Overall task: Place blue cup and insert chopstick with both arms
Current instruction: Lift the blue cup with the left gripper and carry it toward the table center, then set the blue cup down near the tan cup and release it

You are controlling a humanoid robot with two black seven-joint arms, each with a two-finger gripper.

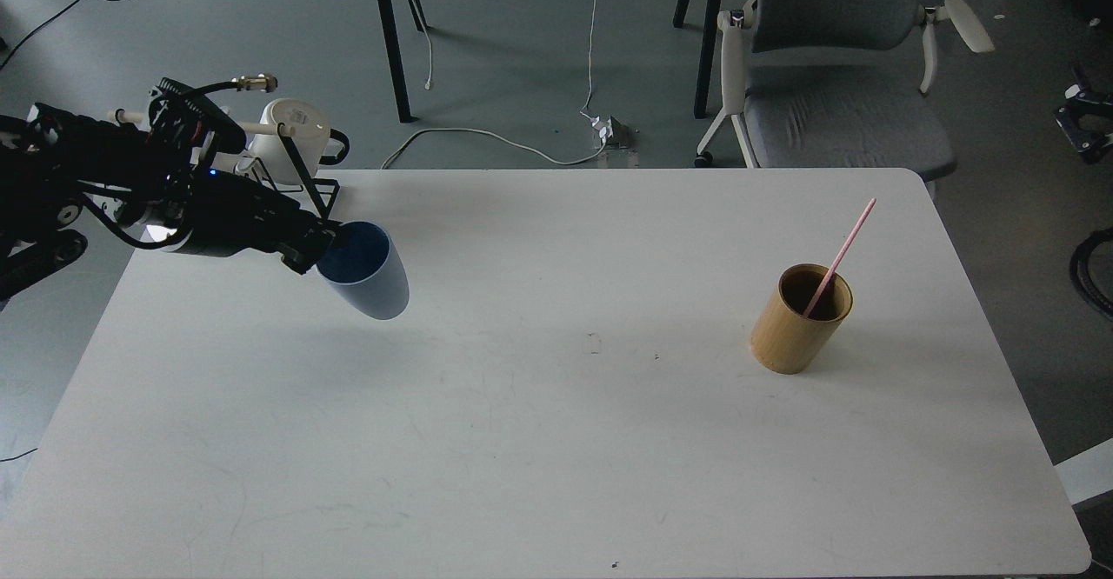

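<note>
The left gripper was clamped on the smooth blue cup's rim — mug rack behind; pink chopstick leaned in the bamboo cylinder across the white counter.

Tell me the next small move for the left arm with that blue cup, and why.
Probably carry the blue cup toward the middle of the table and lower it upright. The left gripper holds it by the rim, tilted, apparently above the surface, while the pink chopstick stands in the bamboo holder, so the cup must be set down first.
</note>
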